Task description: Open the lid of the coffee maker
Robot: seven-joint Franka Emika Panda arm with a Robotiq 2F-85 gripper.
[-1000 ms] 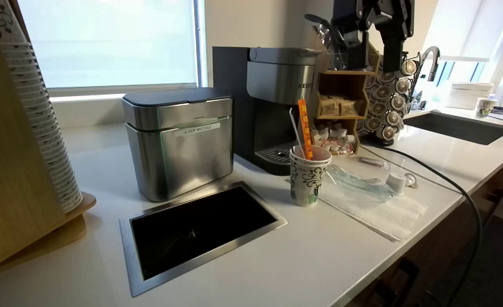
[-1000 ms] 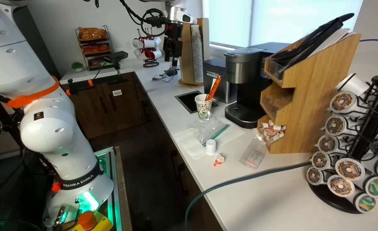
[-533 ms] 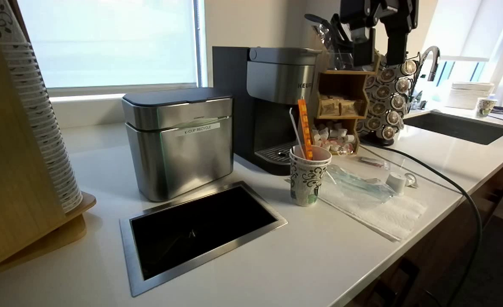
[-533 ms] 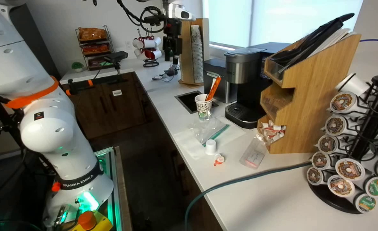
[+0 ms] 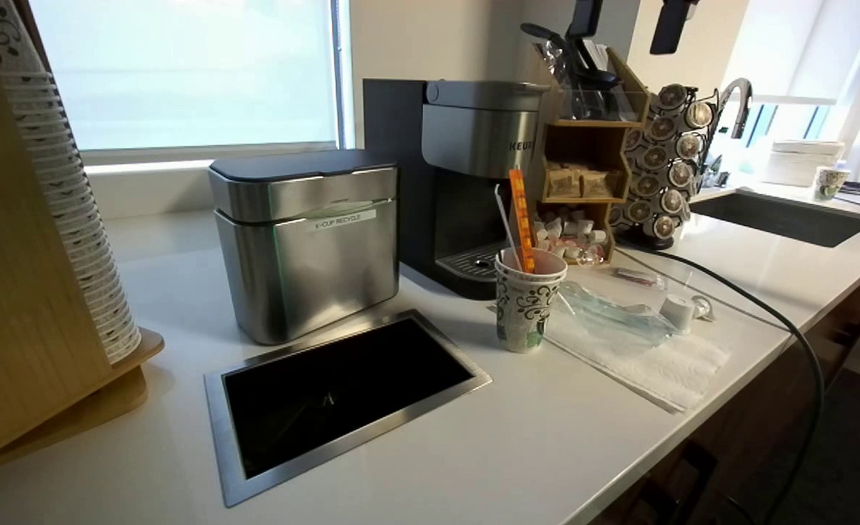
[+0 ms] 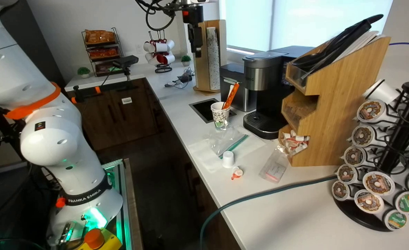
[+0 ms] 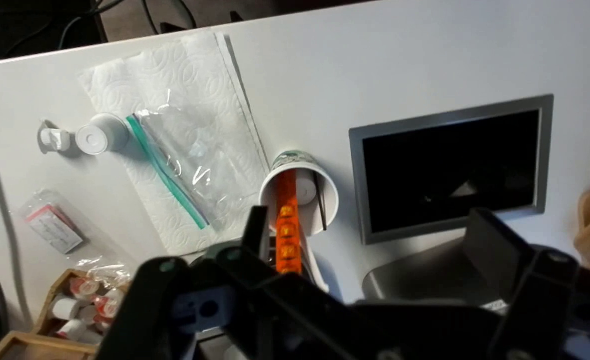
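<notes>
You're likely at the approach: your fingers (image 7: 497, 250) stand wide apart, holding nothing. In an exterior view, the lid (image 6: 263, 59) sits closed atop the coffee maker (image 6: 265, 80), at their three o'clock. Next, probably reach for its front lip and lift.

There is one arm (image 6: 53, 142), one gripper (image 7: 368, 215) and two fingers (image 5: 669, 29); one coffee maker (image 5: 473, 146), with one lid (image 5: 484, 95); one steel box (image 5: 327, 248), one hole (image 5: 228, 437), one orange stick (image 5: 521, 219), one caddy (image 6: 346, 104), one cup stand (image 5: 28, 306), one pod rack (image 6: 358, 216), one sink (image 5: 780, 211) and two plants (image 6: 83, 71). The mugs (image 6: 161, 47) seem to number six, though they overlap at this distance.
</notes>
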